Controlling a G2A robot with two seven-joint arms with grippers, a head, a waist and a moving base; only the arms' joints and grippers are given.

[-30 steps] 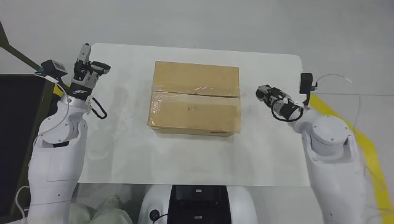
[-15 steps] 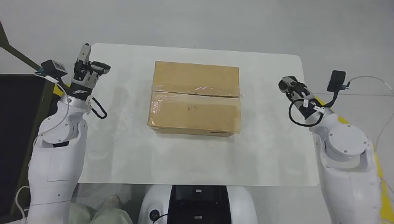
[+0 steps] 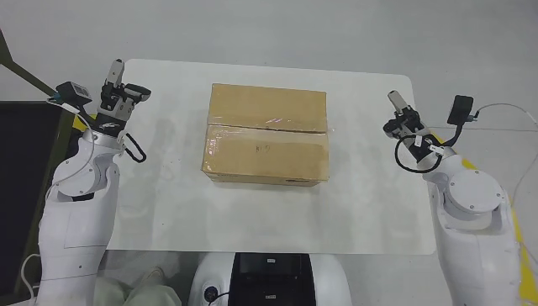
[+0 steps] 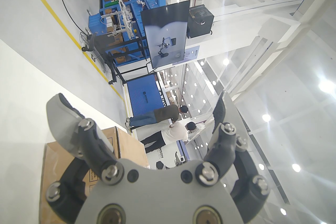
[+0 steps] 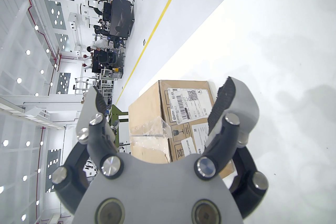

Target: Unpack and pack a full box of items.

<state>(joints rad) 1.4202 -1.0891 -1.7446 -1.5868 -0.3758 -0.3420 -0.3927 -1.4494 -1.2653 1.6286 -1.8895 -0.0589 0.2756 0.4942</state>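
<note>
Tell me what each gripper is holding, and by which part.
Nothing is held. The left gripper and the right gripper are both open and empty, each off to one side of the box.

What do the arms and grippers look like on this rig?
The left arm and right arm are smooth white shells, each with a black cable loop near the wrist. The left gripper and right gripper match: grey metal plate, silver bolts, black linkages, two grey fingers with black ribbed pads.

left pincer (image 4: 140,114) | spread, holding nothing | box (image 4: 123,146) beyond it
</note>
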